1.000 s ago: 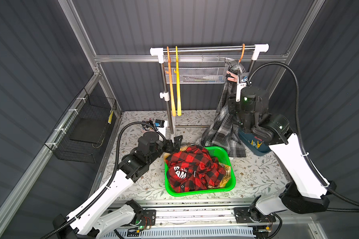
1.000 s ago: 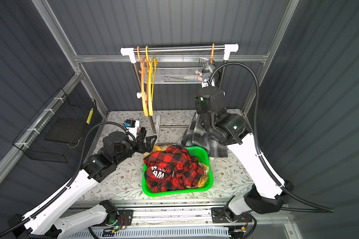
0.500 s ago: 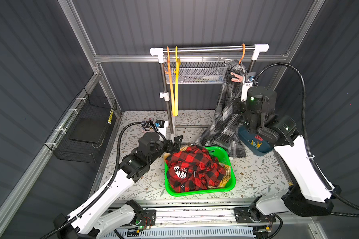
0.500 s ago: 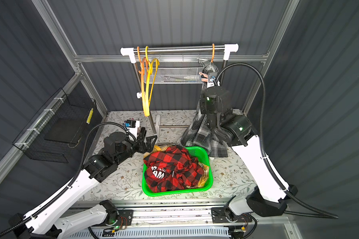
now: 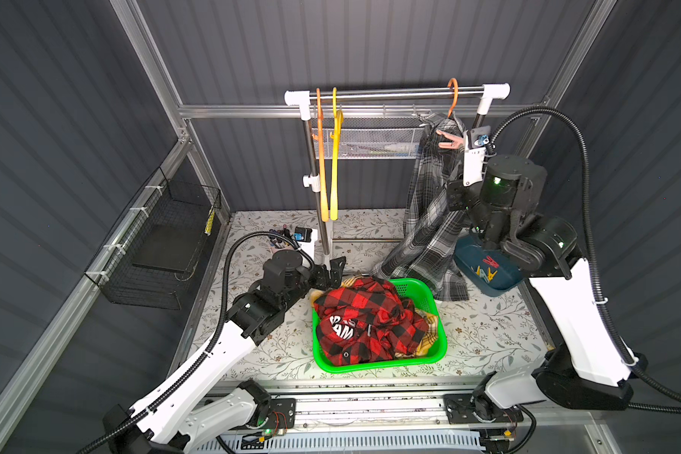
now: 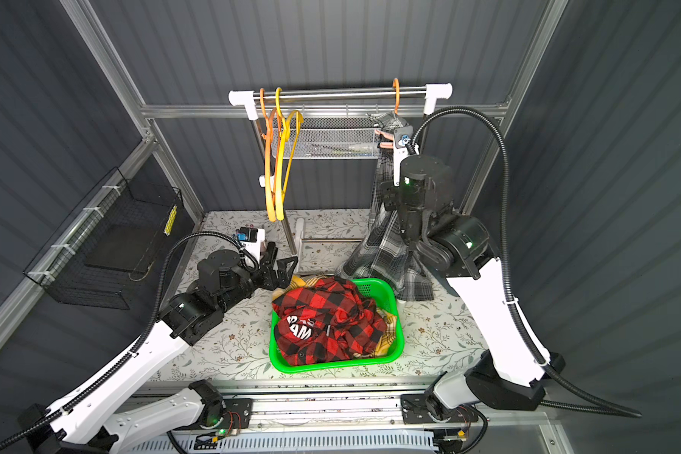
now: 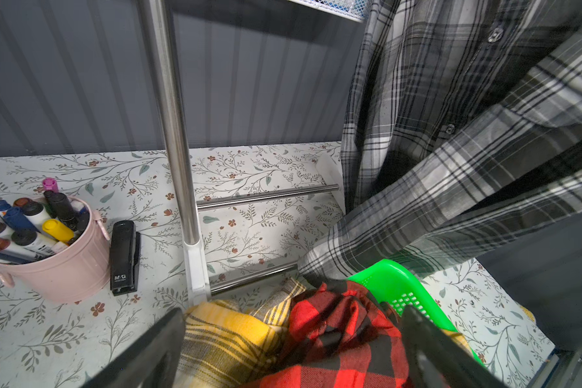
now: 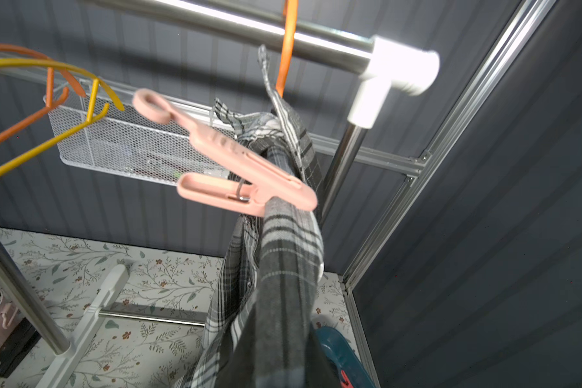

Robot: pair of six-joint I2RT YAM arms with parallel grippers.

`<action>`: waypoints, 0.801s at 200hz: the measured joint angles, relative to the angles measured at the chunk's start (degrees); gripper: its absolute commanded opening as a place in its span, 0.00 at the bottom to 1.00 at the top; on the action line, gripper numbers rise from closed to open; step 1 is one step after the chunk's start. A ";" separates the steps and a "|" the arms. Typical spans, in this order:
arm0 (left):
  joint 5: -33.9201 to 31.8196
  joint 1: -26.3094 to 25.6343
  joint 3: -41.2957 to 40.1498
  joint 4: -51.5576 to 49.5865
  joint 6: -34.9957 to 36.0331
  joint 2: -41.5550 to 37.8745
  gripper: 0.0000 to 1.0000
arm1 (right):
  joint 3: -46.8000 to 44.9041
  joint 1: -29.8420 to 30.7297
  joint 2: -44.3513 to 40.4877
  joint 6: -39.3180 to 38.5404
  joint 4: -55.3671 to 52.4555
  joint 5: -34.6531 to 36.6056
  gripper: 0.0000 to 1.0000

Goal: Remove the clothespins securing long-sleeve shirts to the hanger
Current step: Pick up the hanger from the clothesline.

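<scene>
Right claw (image 5: 453, 194): shifting right against grey plaid long-sleeve shirt (image 5: 425, 236); fingers closed on the fabric, gripping it.
Salmon-pink plastic clothespin (image 8: 249, 161): still clamping shirt; removal pending.
Left claw (image 7: 293, 342): idling released.

Floral tabletop (image 5: 488, 334) — basket (image 5: 370, 367), blue tray (image 5: 498, 291), bucket (image 7: 64, 272), stapler (image 7: 125, 255).

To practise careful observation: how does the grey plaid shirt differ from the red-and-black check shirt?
The grey plaid shirt hangs from the rail on an orange hanger; the red-and-black check shirt lies crumpled in the green basket. A salmon-pink clothespin grips the grey shirt; none shows on the red one. The red shirt bears white block letters; the grey shows none. Both are plaid.
</scene>
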 measured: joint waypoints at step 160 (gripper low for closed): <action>0.44 0.96 -2.03 2.32 -0.46 2.69 1.00 | -15.63 5.55 -12.39 -5.84 7.93 -3.06 0.00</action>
